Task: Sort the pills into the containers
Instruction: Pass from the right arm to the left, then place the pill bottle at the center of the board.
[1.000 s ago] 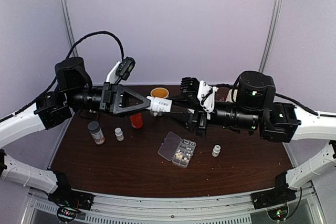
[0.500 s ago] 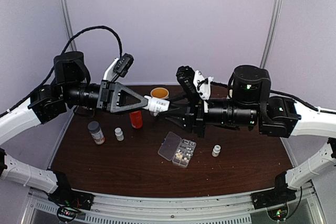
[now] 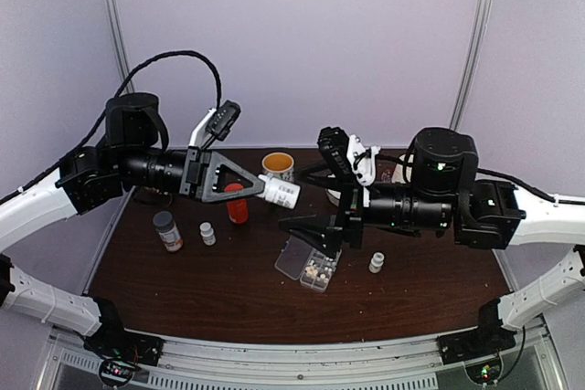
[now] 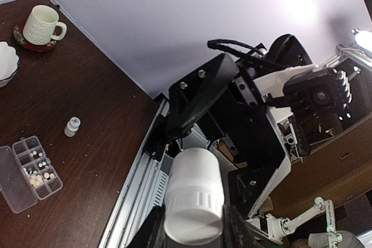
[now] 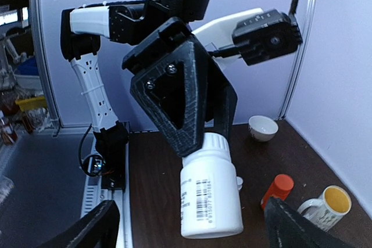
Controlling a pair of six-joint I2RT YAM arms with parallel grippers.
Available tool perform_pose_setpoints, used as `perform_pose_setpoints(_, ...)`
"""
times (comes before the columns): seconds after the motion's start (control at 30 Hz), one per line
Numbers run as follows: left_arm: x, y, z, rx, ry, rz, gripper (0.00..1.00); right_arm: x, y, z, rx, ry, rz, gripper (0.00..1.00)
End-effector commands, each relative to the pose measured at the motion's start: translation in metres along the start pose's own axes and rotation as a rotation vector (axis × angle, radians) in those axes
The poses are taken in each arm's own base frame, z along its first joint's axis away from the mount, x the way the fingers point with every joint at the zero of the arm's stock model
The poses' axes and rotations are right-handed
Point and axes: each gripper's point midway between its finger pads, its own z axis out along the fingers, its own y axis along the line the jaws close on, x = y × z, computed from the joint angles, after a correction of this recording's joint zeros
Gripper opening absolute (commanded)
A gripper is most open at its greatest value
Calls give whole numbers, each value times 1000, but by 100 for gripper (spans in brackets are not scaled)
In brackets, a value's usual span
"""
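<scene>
I'm seeing the right gripper (image 3: 297,233) covering the far part of the organizer box (image 3: 309,275) on top cam, and the pills (image 3: 317,271) are looking too small to count. On left wrist cam the white bottle (image 4: 192,196) is blocking most of the left gripper (image 4: 192,227), w/ the btm edge cutting both off. Right wrist cam is showing only the tips of its fingers (image 5: 93,227), the rest running off frame.

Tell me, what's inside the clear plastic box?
Tiny whitish and tan pills lie in several compartments of the clear rectangular plastic organizer box. Overhead, the right gripper covers its far edge.
</scene>
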Motion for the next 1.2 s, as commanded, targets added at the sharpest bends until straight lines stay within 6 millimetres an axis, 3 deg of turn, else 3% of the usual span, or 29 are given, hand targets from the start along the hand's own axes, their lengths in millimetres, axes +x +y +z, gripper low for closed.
perform_pose_setpoints(0.0,-3,15,-13,-144,-19,76,0,-13,-7,-18,52,-69,-15,97)
perform_pose_setpoints(0.17,25,86,-42,-540,75,68,0,9,-16,-31,111,-30,-5,100)
perform_pose_setpoints(0.4,96,186,-90,-998,277,-13,0,40,-25,-44,180,0,42,100)
perform_pose_setpoints(0.53,119,223,-128,-1246,272,-60,0,53,-24,-44,180,-4,71,100)
perform_pose_setpoints(0.83,154,286,-152,-1380,189,-240,0,63,-24,-42,181,-1,80,100)
perform_pose_setpoints(1.1,158,309,-177,-1531,153,-274,1,71,-23,-49,180,-3,85,100)
perform_pose_setpoints(1.17,157,311,-177,-1534,150,-271,12,74,-23,-51,182,1,84,100)
